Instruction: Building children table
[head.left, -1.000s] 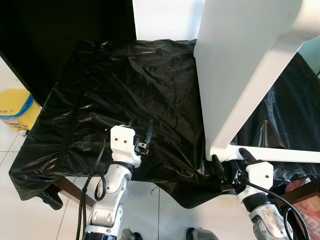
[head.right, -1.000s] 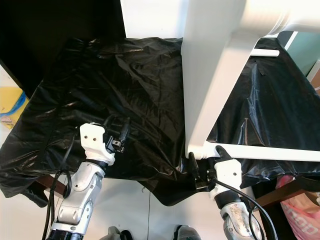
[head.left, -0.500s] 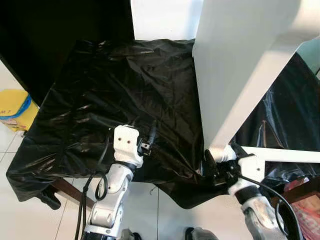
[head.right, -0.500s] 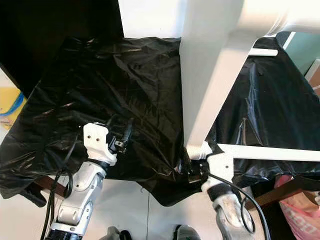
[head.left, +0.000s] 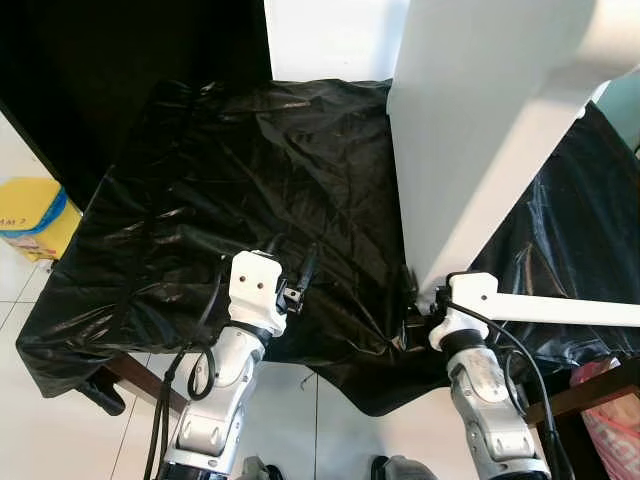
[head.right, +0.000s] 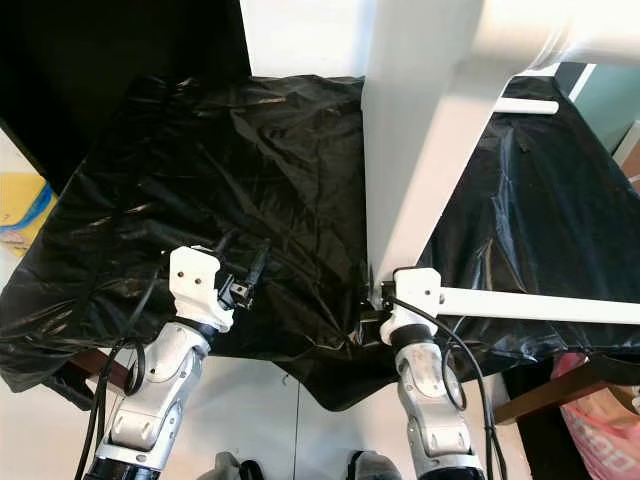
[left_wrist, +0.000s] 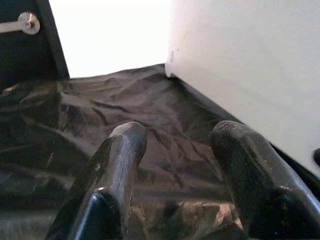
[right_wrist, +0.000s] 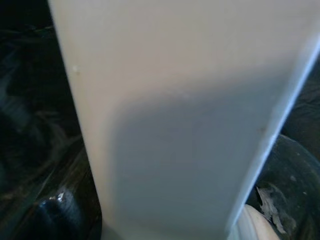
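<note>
A big white table panel (head.left: 480, 130) stands tilted on the black plastic sheet (head.left: 240, 170) that covers the work table. A white rail (head.left: 570, 311) runs off to the right from its lower corner. My right gripper (head.left: 418, 318) is pressed up against that lower corner, and the panel's white face (right_wrist: 175, 115) looms right in front of it in the right wrist view. My left gripper (head.left: 290, 252) hovers open just above the sheet near the front edge, left of the panel, with nothing between its black fingers (left_wrist: 122, 150).
A yellow bin (head.left: 30, 215) sits on the tiled floor at the left. A pink bag (head.left: 610, 405) is at the lower right. Wooden table legs (head.left: 135, 378) show under the sheet's front edge. A white wall strip (head.left: 330, 40) rises behind the table.
My right gripper has swung in to the left, from in front of the rail to the panel's lower corner. The left arm has barely shifted.
</note>
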